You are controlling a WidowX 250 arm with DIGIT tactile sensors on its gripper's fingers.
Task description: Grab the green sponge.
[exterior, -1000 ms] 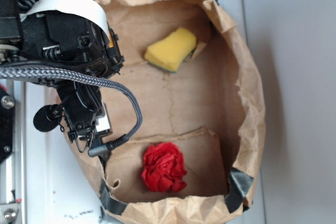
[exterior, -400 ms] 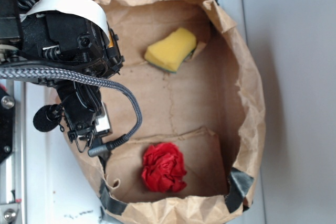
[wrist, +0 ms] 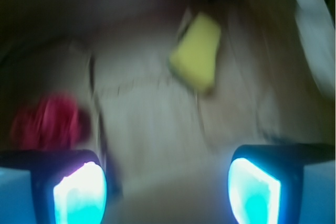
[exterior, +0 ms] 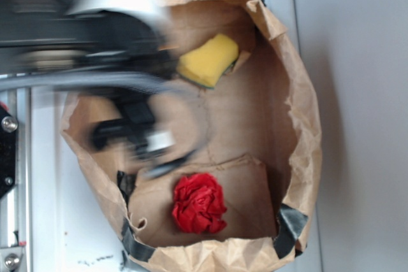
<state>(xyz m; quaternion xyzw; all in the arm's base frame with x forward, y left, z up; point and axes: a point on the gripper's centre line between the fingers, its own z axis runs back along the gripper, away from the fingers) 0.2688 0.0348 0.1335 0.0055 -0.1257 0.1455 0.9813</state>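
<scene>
Gripper (wrist: 167,190) with fingers spread apart, empty, above paper bag (exterior: 299,113) holding yellow-and-green sponge (wrist: 197,56); no legible writing.

White tabletop (exterior: 48,221), grey wall (exterior: 363,125) at right, soft even light.

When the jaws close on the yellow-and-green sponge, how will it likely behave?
The yellow-and-green sponge looks like soft foam, so it will probably squash and feel light. Its blocky shape lying flat on the paper bag floor suggests that it won't roll. The gripper is open, with nothing held.
</scene>
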